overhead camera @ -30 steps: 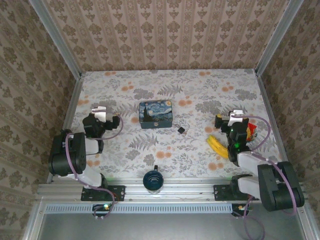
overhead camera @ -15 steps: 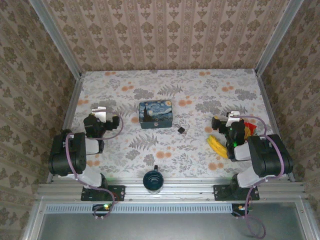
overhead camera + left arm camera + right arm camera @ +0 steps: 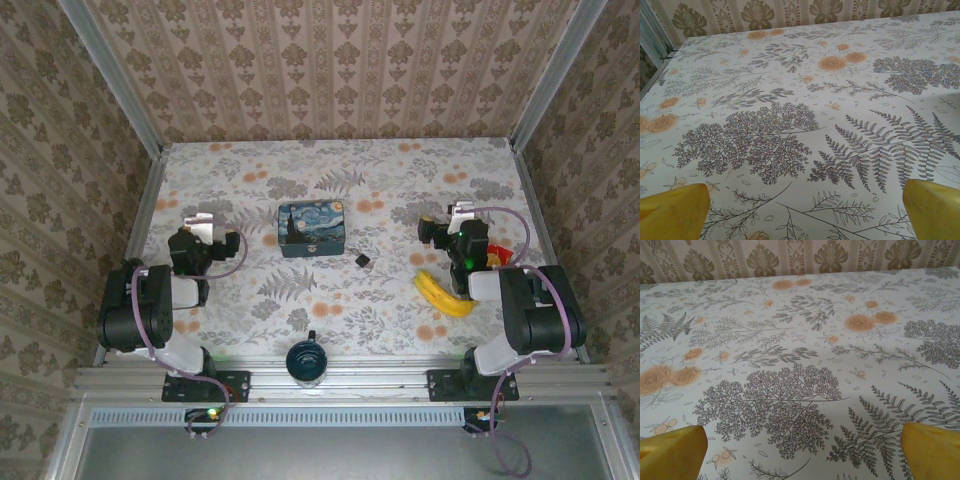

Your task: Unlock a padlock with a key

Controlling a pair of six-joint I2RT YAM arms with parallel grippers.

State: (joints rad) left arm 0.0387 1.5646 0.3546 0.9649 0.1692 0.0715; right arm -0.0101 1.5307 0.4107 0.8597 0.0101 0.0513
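Observation:
The padlock [image 3: 363, 261] is a tiny black square lying on the floral tablecloth, just right of the blue starry-night box [image 3: 313, 229]. I cannot make out a key. My left gripper [image 3: 198, 217] hovers at the left side, well left of the box. It is open, and its yellow fingertips [image 3: 675, 210] stand wide apart over bare cloth. My right gripper [image 3: 450, 214] sits to the right of the padlock, also open. Between its yellow fingertips [image 3: 932, 450] there is only cloth.
A banana [image 3: 445, 293] lies near the right arm, with a red item [image 3: 499, 256] partly hidden behind that arm. A dark blue mug [image 3: 306, 360] stands at the near edge in the middle. Patterned walls close in the table on three sides.
The right arm has swung so its gripper moved farther from the near edge and slightly left, uncovering more of the banana. The left arm has not moved.

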